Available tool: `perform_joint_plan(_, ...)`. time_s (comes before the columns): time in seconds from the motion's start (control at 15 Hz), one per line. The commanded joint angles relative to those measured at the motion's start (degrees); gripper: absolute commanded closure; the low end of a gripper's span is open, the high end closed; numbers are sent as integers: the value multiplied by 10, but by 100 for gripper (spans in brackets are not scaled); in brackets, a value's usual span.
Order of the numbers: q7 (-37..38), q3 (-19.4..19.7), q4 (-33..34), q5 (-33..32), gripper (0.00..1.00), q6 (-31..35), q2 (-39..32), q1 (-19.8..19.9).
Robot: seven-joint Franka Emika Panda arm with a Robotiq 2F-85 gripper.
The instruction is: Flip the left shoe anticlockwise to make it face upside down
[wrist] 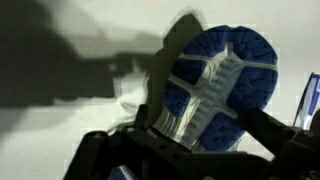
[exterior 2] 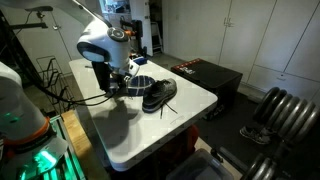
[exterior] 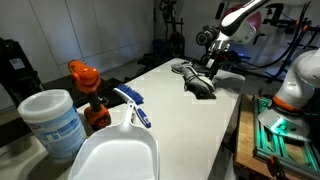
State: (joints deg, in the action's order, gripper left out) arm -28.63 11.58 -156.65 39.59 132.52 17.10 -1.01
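Note:
The left shoe [wrist: 215, 85] lies sole up right under my gripper [wrist: 190, 150] in the wrist view. Its sole is blue with a grey-white middle strip. The dark fingers [wrist: 285, 140] stand wide apart on either side of the sole's narrow part, and the gripper is open. In both exterior views the pair of dark shoes [exterior: 200, 84] [exterior 2: 160, 96] lies on the white table [exterior: 190, 125], with the gripper [exterior: 213, 66] [exterior 2: 126, 86] low over them. In the second I can tell the two shoes apart.
At the table's near end stand an orange object [exterior: 84, 76], a white tub with a blue label [exterior: 50, 122], a white dustpan [exterior: 115, 152] and a blue brush [exterior: 132, 106]. A black box [exterior 2: 205, 70] and dark dumbbells [exterior 2: 272, 112] lie beyond the table edge.

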Motion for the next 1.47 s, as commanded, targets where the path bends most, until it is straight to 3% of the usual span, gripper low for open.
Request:
perform_joint_plan(0.0,-28,-1,20,36,0,3,-29,-5)
perform_joint_plan(0.73,-41,-20,99,108,0,-15,-95,5)
perform_joint_plan(1.4,45,-43,192,101,0,-66,-168,23)
